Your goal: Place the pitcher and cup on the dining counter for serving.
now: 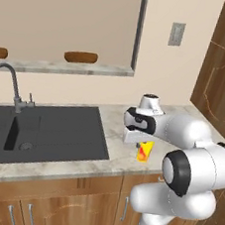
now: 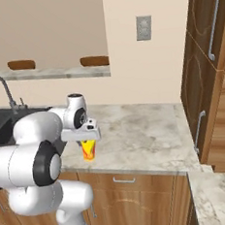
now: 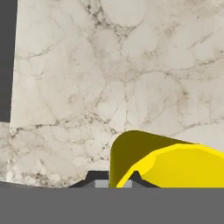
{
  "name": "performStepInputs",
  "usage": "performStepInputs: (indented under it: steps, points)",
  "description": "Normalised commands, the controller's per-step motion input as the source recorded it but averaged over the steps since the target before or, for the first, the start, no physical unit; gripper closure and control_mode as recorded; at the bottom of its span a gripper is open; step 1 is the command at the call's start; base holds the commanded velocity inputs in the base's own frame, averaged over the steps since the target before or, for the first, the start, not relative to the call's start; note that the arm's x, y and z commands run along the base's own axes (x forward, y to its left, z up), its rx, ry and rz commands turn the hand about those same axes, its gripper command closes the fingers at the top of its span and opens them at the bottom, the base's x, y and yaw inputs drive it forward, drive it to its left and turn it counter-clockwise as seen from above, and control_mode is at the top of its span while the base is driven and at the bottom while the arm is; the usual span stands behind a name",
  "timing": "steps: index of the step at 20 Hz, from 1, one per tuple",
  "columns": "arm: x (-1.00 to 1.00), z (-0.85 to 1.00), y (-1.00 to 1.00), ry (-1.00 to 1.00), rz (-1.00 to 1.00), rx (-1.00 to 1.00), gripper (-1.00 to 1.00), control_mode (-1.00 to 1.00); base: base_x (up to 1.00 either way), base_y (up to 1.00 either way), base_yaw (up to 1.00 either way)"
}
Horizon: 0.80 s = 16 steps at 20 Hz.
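The claw (image 1: 143, 144) hangs straight down over the marbled counter (image 2: 140, 131), just right of centre in the left base view, and it is clenched on the cup (image 1: 144, 151) — the small yellow cylinder with its red-orange mark shows directly under the white hand, in the lower middle of both base views. In the hand view the cup's rim and yellow wall crowd the lower right of the frame, with the dark fingertips (image 3: 94, 178) rising at the bottom edge against its left side, which suggests a pinch on the rim wall rather than around the whole body; that would suit so small a cup, taken from above. Whether its base touches the stone or is just clear of it I cannot tell. The black sink (image 1: 42, 128) and its tap (image 1: 8, 84) lie at the left of the left base view, well apart from the grasp. The dining counter (image 1: 65, 68) — the raised ledge across the upper left, behind the opening — is the likely destination, so the cup probably needs lifting high and carrying over.
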Motion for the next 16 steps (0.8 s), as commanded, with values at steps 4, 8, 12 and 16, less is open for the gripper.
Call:
performStepInputs:
  steps: [4,8,12,16]
  points:
    - [-0.28,0.31,0.0,-0.29,0.0,0.0,1.0,-1.0,0.0,0.0,0.0]
    - [-0.36,0.52,0.0,-0.35,0.04,-0.01,1.0,-1.0,0.0,0.0,0.0]
    - [-0.21,0.77,0.0,-0.3,0.05,-0.01,1.0,-1.0,0.0,0.0,0.0]
    - [-0.36,0.94,0.0,-0.37,0.06,0.0,1.0,-1.0,0.0,0.0,0.0]
